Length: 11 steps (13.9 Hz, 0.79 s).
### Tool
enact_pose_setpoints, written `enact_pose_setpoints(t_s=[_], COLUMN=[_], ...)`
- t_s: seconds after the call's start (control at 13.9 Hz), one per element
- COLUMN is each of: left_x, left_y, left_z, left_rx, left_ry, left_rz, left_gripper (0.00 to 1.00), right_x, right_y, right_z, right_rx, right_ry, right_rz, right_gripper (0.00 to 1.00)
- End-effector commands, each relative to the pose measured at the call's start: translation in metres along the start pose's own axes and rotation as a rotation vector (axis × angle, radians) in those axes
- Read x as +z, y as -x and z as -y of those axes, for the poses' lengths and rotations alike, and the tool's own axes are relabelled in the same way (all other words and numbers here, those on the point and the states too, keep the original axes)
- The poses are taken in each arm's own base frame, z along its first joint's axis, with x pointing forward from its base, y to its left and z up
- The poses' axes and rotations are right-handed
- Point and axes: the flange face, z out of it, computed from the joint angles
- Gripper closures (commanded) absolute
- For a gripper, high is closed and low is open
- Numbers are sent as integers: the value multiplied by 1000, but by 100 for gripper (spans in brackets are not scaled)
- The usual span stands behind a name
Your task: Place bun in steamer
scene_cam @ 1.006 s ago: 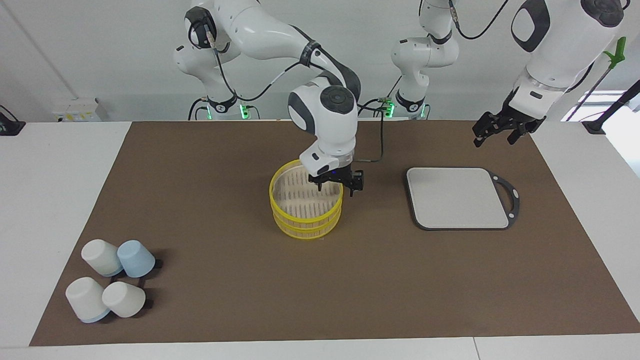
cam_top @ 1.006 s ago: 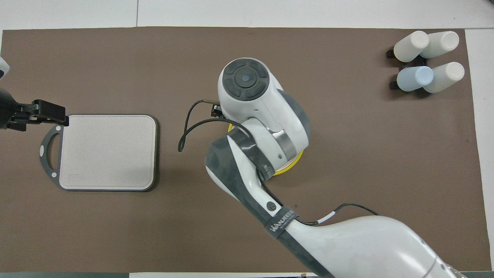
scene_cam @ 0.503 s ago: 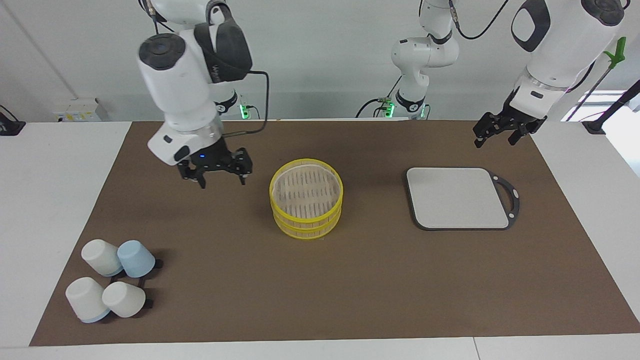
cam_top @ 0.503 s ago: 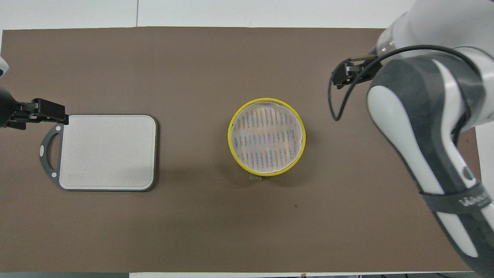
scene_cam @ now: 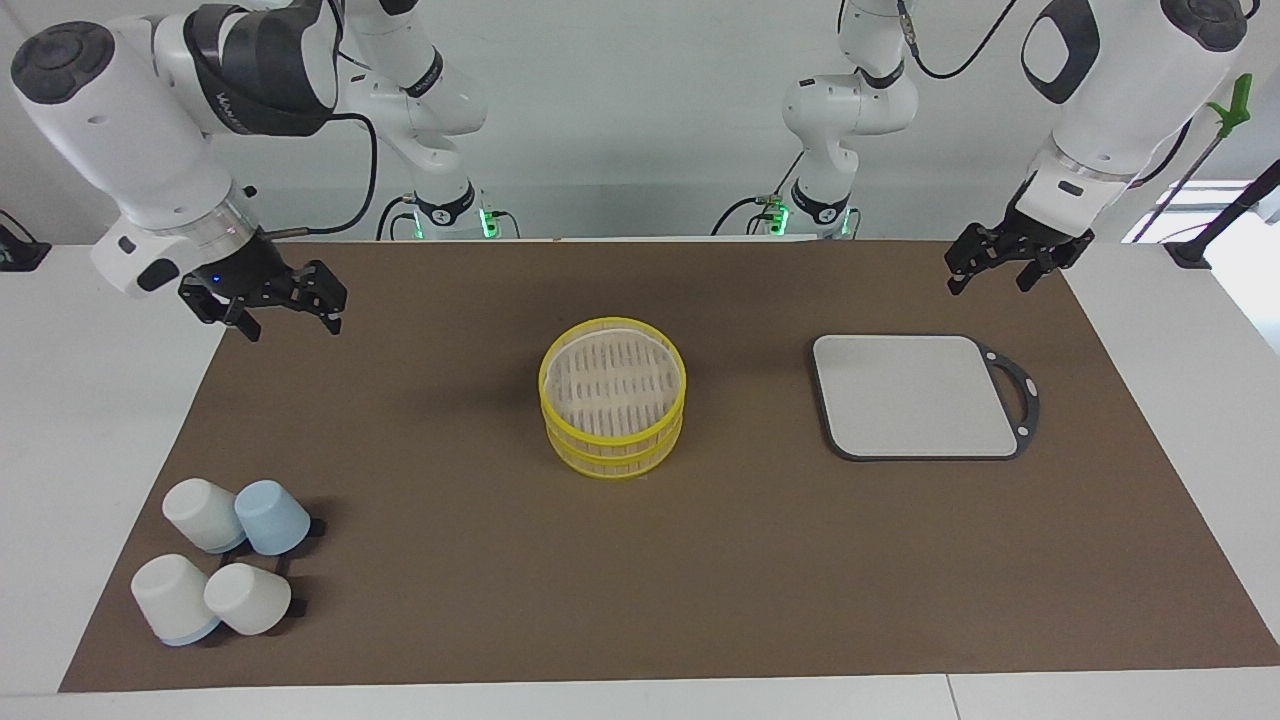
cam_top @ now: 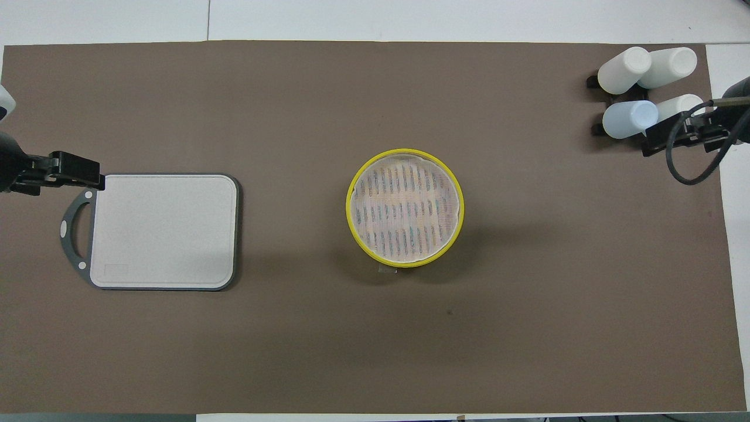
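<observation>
The only lettering is a pale word printed on the dark sleeve (scene_cam: 255, 62) wrapped around the right arm, up above the brown mat (scene_cam: 450, 560); its letters are too small to make out. Nothing written shows anywhere else.

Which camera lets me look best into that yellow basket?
The overhead view: the steamer appears as a full circle, its slatted bottom bare. The facing view shows it slantwise, revealing its two stacked tiers.
</observation>
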Motion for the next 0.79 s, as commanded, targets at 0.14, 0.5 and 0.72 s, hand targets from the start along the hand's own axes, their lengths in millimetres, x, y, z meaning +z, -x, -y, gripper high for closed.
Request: enact_pose_setpoints(t_s=[0.14,0.5,0.72], left_x=[-5,-4,-4], left_y=[4,4,4], left_z=[1,0,1], left_rx=[14,16,14], left_ry=[-14,-14,-14], left_rz=[-15,-11,-12], left_gripper=[0,0,0], right_x=[7,3,3], right_y=[28,26,27], right_z=[-5,-9,-14], right_rx=[6,9,16], right_ry=[11,14,13], right_rz=[-69,-68,-67], right_gripper=[0,0,0])
